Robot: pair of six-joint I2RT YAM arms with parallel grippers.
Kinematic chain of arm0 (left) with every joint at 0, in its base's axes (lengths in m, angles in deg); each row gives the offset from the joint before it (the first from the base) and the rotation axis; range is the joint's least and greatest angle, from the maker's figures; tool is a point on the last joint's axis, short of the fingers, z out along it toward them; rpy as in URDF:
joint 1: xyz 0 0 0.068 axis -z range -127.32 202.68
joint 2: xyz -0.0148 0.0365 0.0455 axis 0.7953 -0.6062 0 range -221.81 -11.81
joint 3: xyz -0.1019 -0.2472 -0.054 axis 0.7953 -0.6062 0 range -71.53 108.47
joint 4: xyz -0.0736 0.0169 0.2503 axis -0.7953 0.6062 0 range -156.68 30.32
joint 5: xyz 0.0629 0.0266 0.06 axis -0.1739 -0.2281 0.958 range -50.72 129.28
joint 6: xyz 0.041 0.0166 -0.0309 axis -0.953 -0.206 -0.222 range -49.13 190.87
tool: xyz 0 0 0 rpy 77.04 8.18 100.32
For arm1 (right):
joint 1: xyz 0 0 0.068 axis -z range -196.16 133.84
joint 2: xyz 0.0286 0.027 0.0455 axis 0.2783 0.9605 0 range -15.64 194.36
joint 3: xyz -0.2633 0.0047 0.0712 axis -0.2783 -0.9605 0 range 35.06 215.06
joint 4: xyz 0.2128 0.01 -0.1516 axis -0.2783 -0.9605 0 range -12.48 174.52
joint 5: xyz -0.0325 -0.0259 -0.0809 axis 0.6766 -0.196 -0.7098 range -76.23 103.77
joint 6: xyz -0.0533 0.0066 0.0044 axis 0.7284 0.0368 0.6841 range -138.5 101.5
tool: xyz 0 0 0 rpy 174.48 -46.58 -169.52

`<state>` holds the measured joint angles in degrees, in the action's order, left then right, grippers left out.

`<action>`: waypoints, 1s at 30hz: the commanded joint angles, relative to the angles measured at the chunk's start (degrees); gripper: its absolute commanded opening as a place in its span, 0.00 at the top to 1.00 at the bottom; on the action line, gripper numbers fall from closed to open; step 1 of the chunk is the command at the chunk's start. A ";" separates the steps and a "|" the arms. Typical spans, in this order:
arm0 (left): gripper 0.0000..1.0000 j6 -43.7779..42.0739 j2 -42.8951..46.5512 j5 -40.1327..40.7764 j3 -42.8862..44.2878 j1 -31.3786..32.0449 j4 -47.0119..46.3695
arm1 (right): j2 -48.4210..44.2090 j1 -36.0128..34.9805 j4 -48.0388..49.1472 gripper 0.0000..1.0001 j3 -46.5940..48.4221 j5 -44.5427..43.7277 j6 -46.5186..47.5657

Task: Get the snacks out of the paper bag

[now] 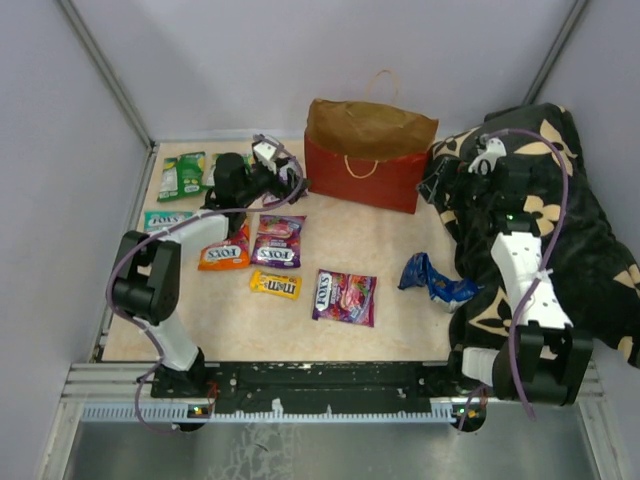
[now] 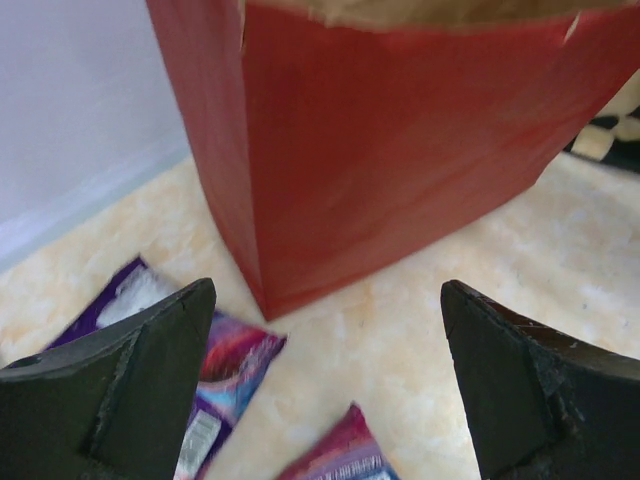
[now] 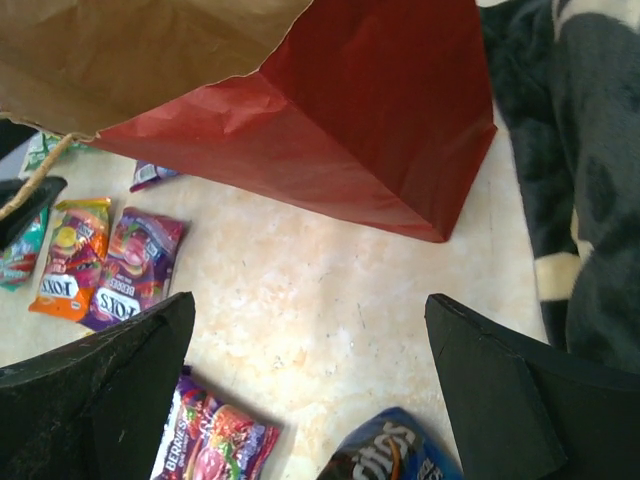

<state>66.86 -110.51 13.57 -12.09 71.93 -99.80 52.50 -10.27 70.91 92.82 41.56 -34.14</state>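
the left pincer point(image 2: 327, 290) and right pincer point(image 3: 310, 300) are both wide open and hold nothing. the paper bag point(image 1: 365, 160) stands between them, with the snacks point(image 1: 345, 297) lying in front. best to hold its rim with one and dip in slowly from above, so it won't tip.

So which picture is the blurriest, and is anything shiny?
Left wrist view is the blurriest: the purple packets look smeared, the paper bag only soft. Right wrist view is sharper; you can read the orange packet. Top view has even light, with little glints on the blue chip bag.
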 commanded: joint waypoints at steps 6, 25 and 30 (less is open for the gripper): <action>0.04 0.33 -9.72 -6.64 13.64 -0.17 -1.45 | 9.15 -0.16 8.85 0.11 4.13 0.43 6.71; 0.04 -2.54 -16.36 -3.92 18.92 -0.10 -1.76 | 28.53 -3.24 19.73 0.22 13.65 1.96 17.01; 0.04 -2.21 -15.44 -2.71 16.88 -0.08 -4.25 | 34.35 -3.30 23.93 0.24 17.70 8.63 17.17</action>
<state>64.63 -127.40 9.94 6.26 71.93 -100.42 83.64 -13.37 87.08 105.45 43.88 -18.82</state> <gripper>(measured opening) 0.957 0.767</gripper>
